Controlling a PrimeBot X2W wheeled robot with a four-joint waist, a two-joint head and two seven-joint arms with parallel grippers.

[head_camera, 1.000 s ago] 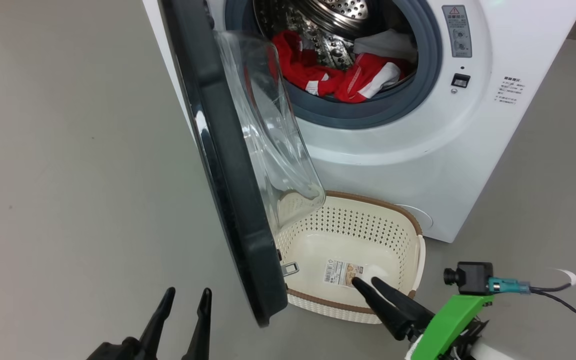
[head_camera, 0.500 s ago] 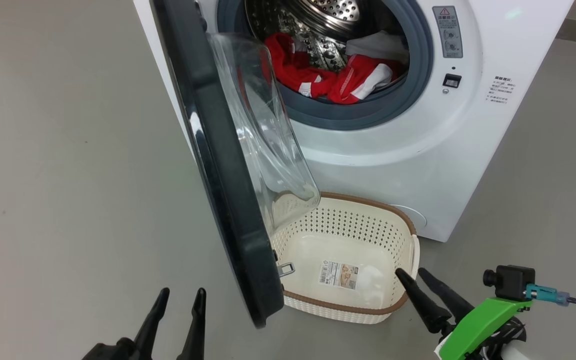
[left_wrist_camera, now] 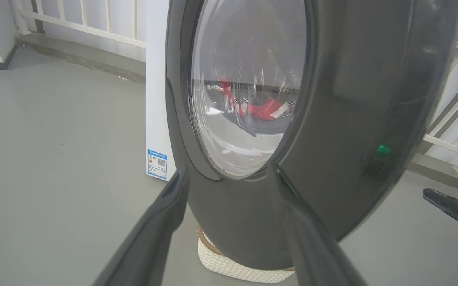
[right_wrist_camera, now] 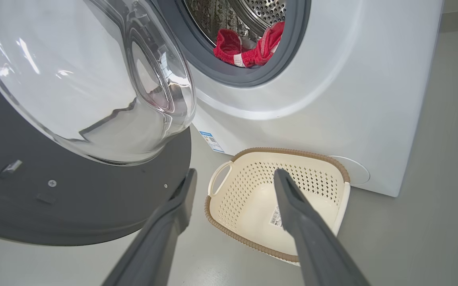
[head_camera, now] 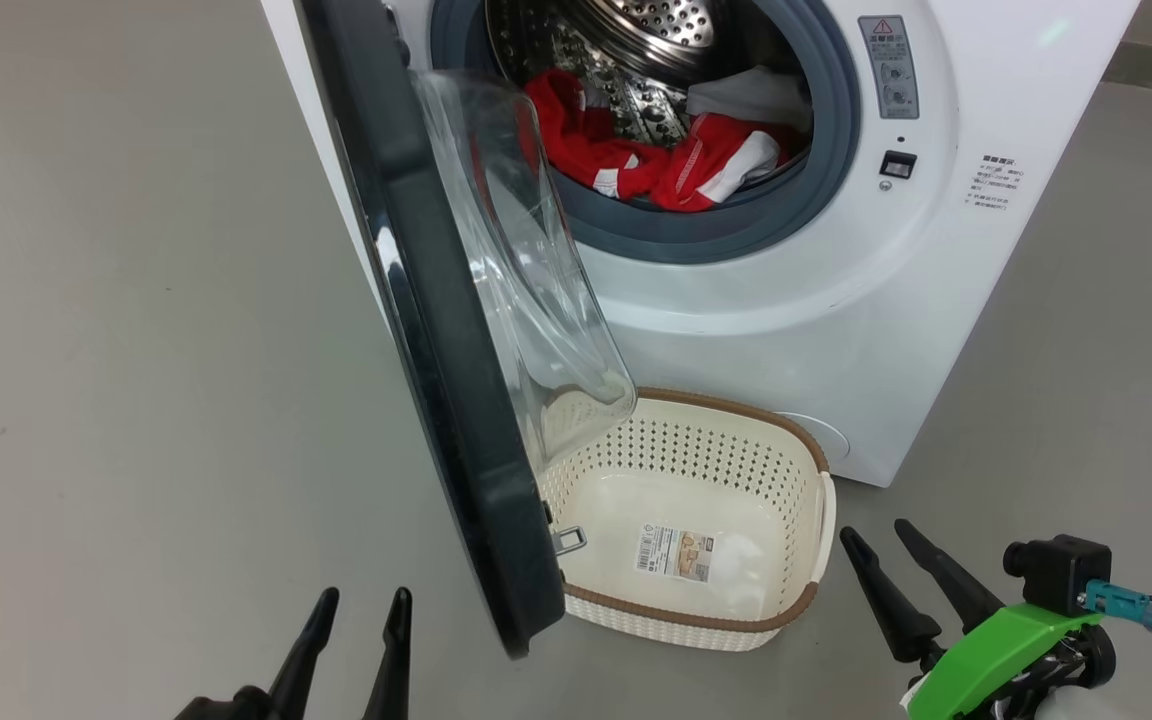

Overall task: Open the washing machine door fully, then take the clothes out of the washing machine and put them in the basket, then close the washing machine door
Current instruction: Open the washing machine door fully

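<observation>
The white washing machine (head_camera: pixel 816 330) stands ahead with its door (head_camera: pixel 436 340) swung out toward me, black rim edge-on, glass bowl (right_wrist_camera: pixel 94 79) facing the drum. Red and white clothes (head_camera: pixel 676 160) lie in the steel drum, also seen as clothes (right_wrist_camera: pixel 249 49) from the right wrist. The cream basket (head_camera: pixel 816 520) sits empty on the floor before the machine, partly under the door. My left gripper (head_camera: pixel 364 603) is open, low and left of the door's outer face (left_wrist_camera: pixel 352 119). My right gripper (head_camera: pixel 876 532) is open, just right of the basket (right_wrist_camera: pixel 221 178).
Grey floor (head_camera: pixel 136 350) spreads wide to the left of the door and to the right of the machine. A white railing (left_wrist_camera: pixel 74 24) runs along the far wall behind the machine. A small camera (head_camera: pixel 1056 570) and cable ride on my right arm's green bracket.
My right gripper has moved right and back, from over the basket's front rim to the floor beside its right handle. The head view has shifted slightly. The left gripper stays put.
</observation>
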